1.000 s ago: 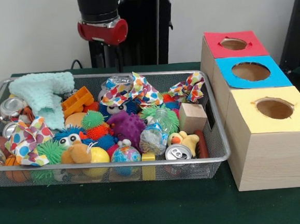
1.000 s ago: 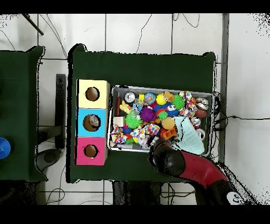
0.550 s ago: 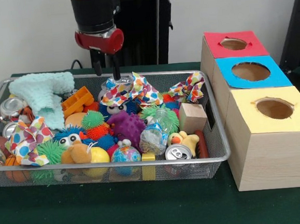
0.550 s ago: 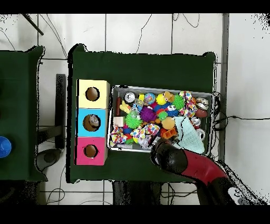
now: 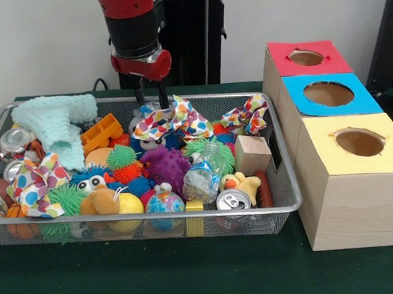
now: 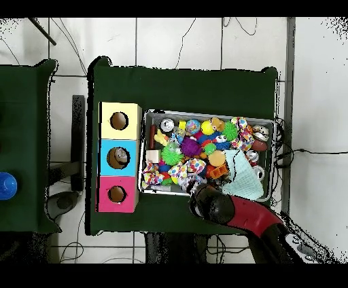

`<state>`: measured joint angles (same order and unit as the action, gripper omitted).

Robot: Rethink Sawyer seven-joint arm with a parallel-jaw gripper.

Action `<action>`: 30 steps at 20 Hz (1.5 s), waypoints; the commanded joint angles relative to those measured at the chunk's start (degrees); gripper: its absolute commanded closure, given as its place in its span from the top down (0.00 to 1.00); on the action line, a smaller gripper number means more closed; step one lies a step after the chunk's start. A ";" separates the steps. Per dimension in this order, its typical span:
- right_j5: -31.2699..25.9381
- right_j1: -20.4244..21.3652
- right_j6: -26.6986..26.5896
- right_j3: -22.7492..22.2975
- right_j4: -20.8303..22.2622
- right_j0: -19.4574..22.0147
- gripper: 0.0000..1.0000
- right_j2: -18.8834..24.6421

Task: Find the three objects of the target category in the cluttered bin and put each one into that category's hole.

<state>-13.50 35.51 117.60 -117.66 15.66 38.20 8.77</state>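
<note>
My gripper [image 5: 150, 98] hangs open over the back middle of the wire bin [image 5: 287, 174], its two black fingers straddling a shiny crumpled item [image 5: 145, 111] just behind a polka-dot cloth [image 5: 171, 122]. Nothing is held. Two more polka-dot cloths lie at the back right [image 5: 248, 115] and front left [image 5: 32, 184]. Cans lie at the front [image 5: 233, 200] and at the left [image 5: 15, 141]. To the right stand the red box [image 5: 284, 55], the blue box [image 5: 294, 88] and the yellow box [image 5: 327, 157], each with a round hole. In the overhead view the arm [image 6: 217, 207] hides the gripper.
The bin also holds a mint knitted cloth [image 5: 58, 124], a purple spiky ball [image 5: 165, 164], green spiky balls, a wooden block [image 5: 253, 153], a clear plastic bottle [image 5: 202, 177], an orange toy [image 5: 100, 133] and a yellow duck. Overhead, the boxes [image 6: 119, 157] stand left of the bin [image 6: 204, 113].
The gripper has come down and shifted right in the front view, from above the bin's back rim to just over the crumpled item behind the polka-dot cloth.
</note>
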 commanded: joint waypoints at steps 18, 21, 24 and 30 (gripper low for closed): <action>1.52 -5.94 0.16 10.11 3.22 -1.00 1.00 -0.84; 2.19 -6.66 0.27 10.21 3.24 -0.74 1.00 -0.54; 2.73 -7.13 0.38 10.21 3.16 -0.37 1.00 -0.13; 5.14 -9.86 0.38 10.34 3.46 1.05 1.00 1.40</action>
<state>-13.58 34.52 117.60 -115.62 15.97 36.47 6.51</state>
